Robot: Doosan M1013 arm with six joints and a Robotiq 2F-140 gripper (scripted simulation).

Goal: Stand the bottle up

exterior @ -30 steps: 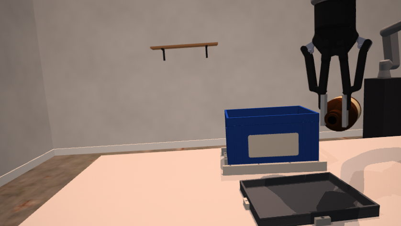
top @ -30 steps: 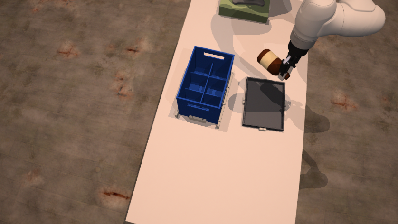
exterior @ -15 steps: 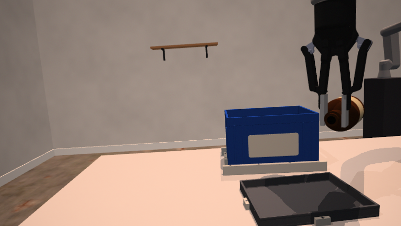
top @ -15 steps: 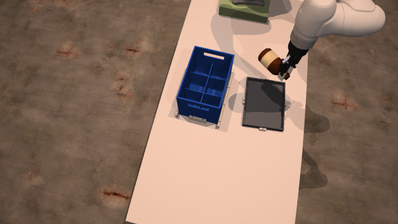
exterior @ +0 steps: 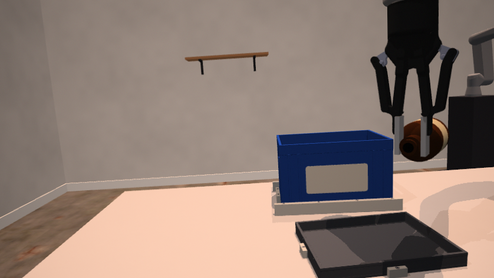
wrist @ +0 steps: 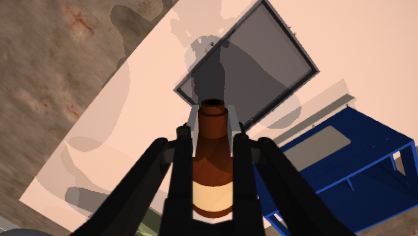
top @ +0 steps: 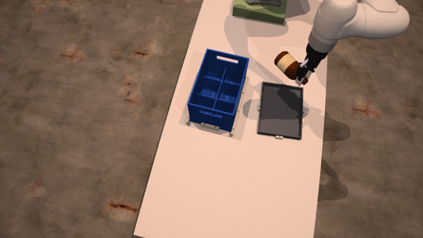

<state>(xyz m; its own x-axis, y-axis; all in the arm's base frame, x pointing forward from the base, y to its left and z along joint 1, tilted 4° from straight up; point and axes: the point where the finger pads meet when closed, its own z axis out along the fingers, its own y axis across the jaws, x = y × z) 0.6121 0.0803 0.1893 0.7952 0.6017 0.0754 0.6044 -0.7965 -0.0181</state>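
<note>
A brown bottle (top: 286, 64) with a cream label hangs in the air, lying roughly level, high above the table past the far end of the tray. My gripper (top: 305, 73) is shut on its neck. In the side view the gripper (exterior: 411, 136) points down and the bottle (exterior: 420, 138) shows its mouth toward the camera. In the wrist view the bottle (wrist: 212, 160) sits between the fingers, its mouth pointing at the tray (wrist: 247, 80). The dark grey tray (top: 280, 110) lies empty on the table, right of the blue crate (top: 218, 90).
The blue crate (exterior: 334, 165) has several empty compartments and stands on a pale base. A green box (top: 259, 11) sits at the table's far end. A black cabinet (exterior: 470, 132) stands behind the table on the right.
</note>
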